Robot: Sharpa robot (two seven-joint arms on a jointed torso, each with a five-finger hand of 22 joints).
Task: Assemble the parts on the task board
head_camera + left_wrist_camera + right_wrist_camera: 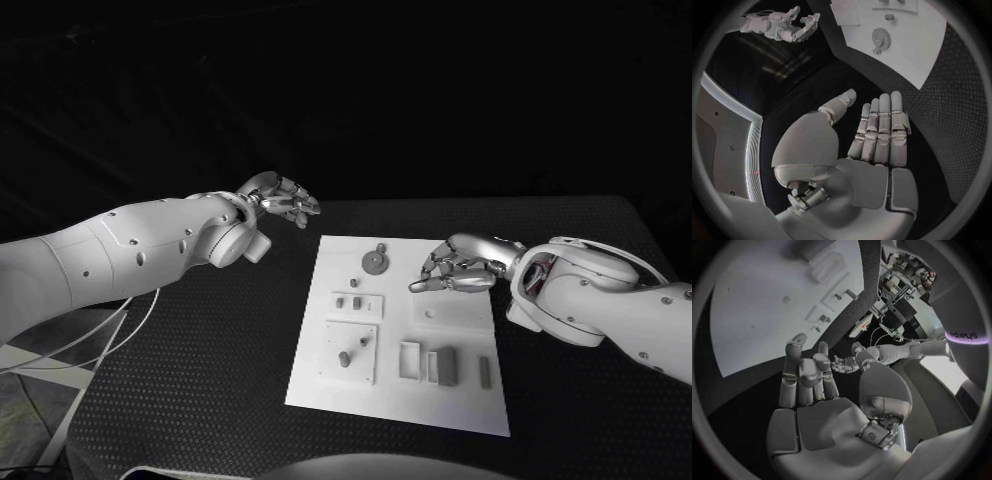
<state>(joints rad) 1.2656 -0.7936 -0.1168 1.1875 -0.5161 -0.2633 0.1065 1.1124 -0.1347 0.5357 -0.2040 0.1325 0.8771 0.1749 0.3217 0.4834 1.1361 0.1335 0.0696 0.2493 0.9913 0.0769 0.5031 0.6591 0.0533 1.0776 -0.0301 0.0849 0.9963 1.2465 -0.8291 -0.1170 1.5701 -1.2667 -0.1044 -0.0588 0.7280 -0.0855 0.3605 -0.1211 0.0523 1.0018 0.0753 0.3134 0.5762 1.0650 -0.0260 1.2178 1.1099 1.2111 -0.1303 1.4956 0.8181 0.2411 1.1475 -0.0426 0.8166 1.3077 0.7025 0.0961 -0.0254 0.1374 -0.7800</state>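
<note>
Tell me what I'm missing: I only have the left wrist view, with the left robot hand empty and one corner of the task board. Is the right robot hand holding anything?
Observer: No. In the right wrist view the right robot hand holds nothing; its palm is bare.
Operator: Where is it relative to the board?
Observer: The head view puts it over the right side of the task board, across from the round part.
Operator: What is on the board's near end?
Observer: A row of rectangular parts lies side by side near the right corner.
</note>
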